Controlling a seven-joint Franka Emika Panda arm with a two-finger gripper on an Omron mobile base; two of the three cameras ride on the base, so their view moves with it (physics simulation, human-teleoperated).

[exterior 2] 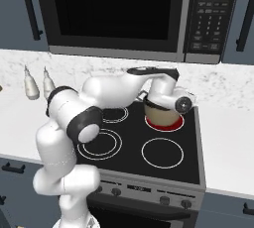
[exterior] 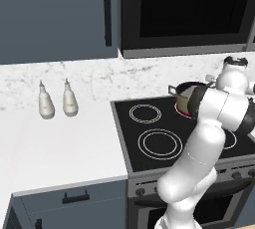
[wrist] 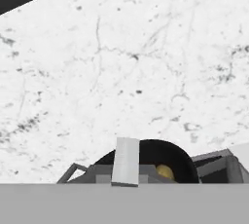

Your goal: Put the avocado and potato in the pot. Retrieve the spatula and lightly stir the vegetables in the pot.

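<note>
Marbled backsplash (wrist: 146, 62) is faced beyond the pincer (wrist: 125, 181), which is clamped on the spatula (wrist: 125, 161); gentle sweeps around the potato (wrist: 164, 172), inside the pot (wrist: 180, 157) below, are advised.

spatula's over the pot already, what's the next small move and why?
Probably a short, gentle sweep of the spatula inside the pot. In the hand view its pale blade hangs over the pot's dark inside, with the potato just beside it. The pot sits on the red-lit burner. The avocado can't be made out, so keep the stroke small.
</note>
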